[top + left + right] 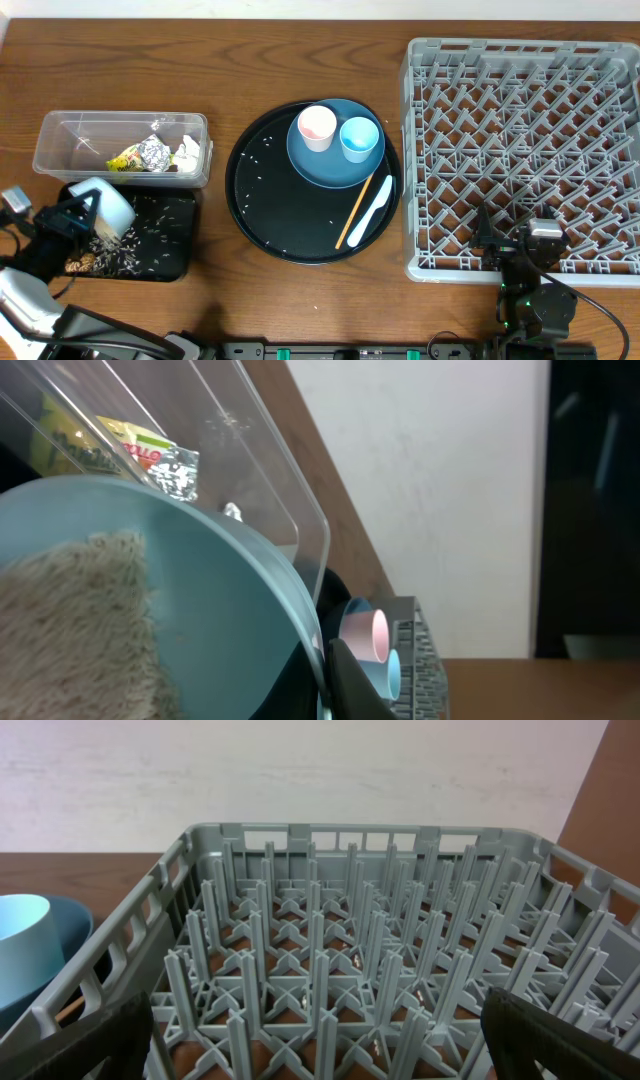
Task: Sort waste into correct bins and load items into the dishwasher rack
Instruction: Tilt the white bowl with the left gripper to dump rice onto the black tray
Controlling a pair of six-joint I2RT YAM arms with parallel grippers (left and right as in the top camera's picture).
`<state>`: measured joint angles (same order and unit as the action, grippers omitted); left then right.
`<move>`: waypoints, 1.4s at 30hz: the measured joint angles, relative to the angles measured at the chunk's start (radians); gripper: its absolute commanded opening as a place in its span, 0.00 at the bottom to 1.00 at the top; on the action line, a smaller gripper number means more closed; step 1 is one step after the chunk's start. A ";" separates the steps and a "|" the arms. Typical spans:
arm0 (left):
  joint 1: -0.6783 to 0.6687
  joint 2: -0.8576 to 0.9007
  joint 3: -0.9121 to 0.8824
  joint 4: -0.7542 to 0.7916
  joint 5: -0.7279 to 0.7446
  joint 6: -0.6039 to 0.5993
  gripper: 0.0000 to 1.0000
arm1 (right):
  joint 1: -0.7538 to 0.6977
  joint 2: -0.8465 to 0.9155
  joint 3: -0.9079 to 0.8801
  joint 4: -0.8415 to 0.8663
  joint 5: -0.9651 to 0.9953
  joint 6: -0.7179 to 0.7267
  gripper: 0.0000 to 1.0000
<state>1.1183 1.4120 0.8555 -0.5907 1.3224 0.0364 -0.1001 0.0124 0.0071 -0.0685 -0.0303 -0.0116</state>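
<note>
My left gripper (75, 215) is shut on the rim of the light blue bowl (103, 208), held tilted over the shallow black tray (188, 240). Rice grains (125, 255) and a small brown lump (85, 262) lie in that tray. In the left wrist view my fingers (325, 670) pinch the bowl (200, 610), with rice (70, 630) still inside it. The clear tub (60, 120) holds the foil ball (154, 152), the yellow-green wrapper (125, 158) and the white paper (188, 152). My right gripper (515, 235) is open and empty at the front edge of the grey rack (520, 150), fingers wide apart (320, 1040).
The round black tray (255, 200) carries the dark blue plate (320, 165) with the pink cup (317, 127) and light blue cup (358, 138), plus the chopstick (355, 210), the white spoon (372, 212) and stray rice grains. No items stand among the rack's pegs (320, 950).
</note>
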 measured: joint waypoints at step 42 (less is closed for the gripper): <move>-0.013 0.001 -0.031 -0.027 0.195 0.172 0.06 | 0.000 0.000 0.000 0.000 0.000 0.000 0.99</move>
<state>1.1057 1.4132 0.8249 -0.6178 1.5169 0.2085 -0.1001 0.0124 0.0071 -0.0681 -0.0303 -0.0116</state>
